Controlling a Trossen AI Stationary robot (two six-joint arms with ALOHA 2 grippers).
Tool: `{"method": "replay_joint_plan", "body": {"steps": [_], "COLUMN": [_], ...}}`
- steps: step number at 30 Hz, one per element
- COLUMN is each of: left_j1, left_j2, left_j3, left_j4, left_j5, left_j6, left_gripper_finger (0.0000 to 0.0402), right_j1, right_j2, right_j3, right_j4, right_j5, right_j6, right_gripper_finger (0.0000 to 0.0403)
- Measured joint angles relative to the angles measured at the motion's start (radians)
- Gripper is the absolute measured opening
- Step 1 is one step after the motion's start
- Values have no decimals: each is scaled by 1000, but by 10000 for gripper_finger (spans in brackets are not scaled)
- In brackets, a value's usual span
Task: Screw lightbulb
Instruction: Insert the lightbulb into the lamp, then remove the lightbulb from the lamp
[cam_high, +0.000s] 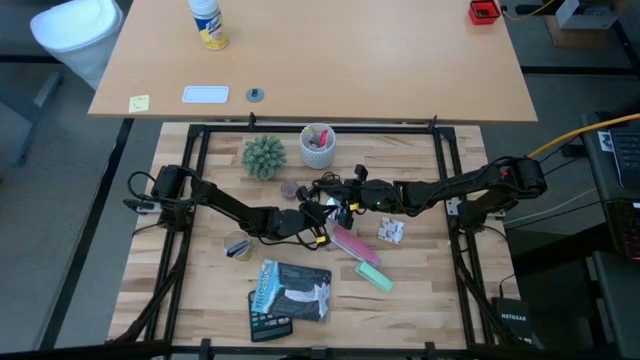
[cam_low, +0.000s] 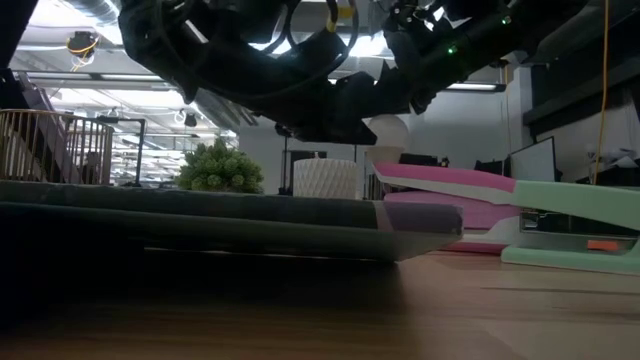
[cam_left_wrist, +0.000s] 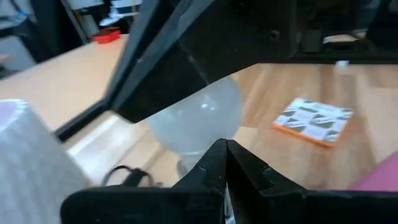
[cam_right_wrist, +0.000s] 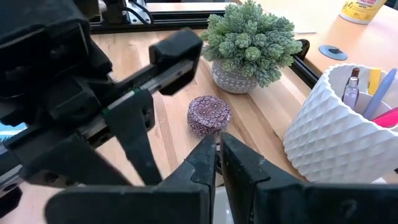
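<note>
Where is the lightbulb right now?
The lightbulb is mid-table, up between the two grippers, just in front of the white cup.

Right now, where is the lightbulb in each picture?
Low view: lightbulb upper middle, under the arms.
Left wrist view: centre, big and close.
High view: hidden where the arms meet.
Right wrist view: cannot tell.
Landmark: green plant, in high, low and right wrist views.
</note>
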Motion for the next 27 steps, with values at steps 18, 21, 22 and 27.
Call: {"method": "replay_joint_plan", "body": {"steps": [18,21,22,27], "left_j1": [-21,-43,-50,-71], "left_j2": [-13,-38,-46,-66], "left_j3": [-1,-1,0,0], "left_j4": [0,8,7,5], "left_j5": [-204,-204,-203,-201], "left_j6": [30,72,83,126], "left_gripper_finger": [0,0,0,0], "right_j1": [3,2,2,2], "right_j2": [-1,10,11,3], "right_j3": [0,-7,-9,-3], "right_j4": [-54,-92,-92,-64], "right_j5": [-32,-28,-27,-22], "right_j6": [5,5,4,4], "right_gripper_finger": [28,28,28,28]}}
